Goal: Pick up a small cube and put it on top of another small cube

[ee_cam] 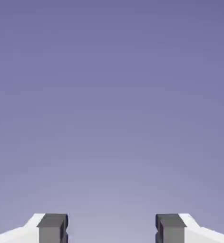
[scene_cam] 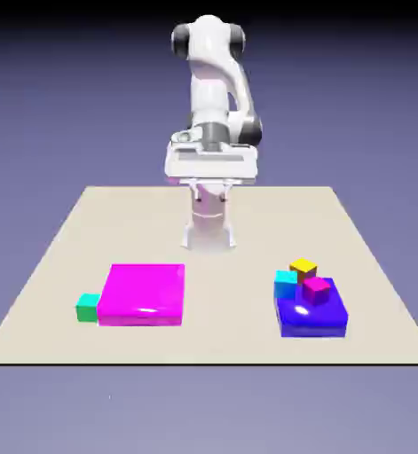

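Note:
The small green cube (scene_cam: 88,307) with a teal top sits on the table, touching the left side of a flat magenta slab (scene_cam: 144,293). Over at the exterior view's right, a blue slab (scene_cam: 323,319) carries a small magenta cube (scene_cam: 316,290). A yellow cube (scene_cam: 303,267) and a cyan cube (scene_cam: 286,282) stand at that slab's back edge. My gripper (scene_cam: 212,167) hangs high above the table's far edge, well away from all the cubes. In the hand view the gripper (ee_cam: 112,230) is open, with only the blue-violet backdrop between its grey fingertips (ee_cam: 53,228).
The robot's white base (scene_cam: 209,226) stands at the table's far middle. The beige table (scene_cam: 221,346) ends just in front of the two slabs.

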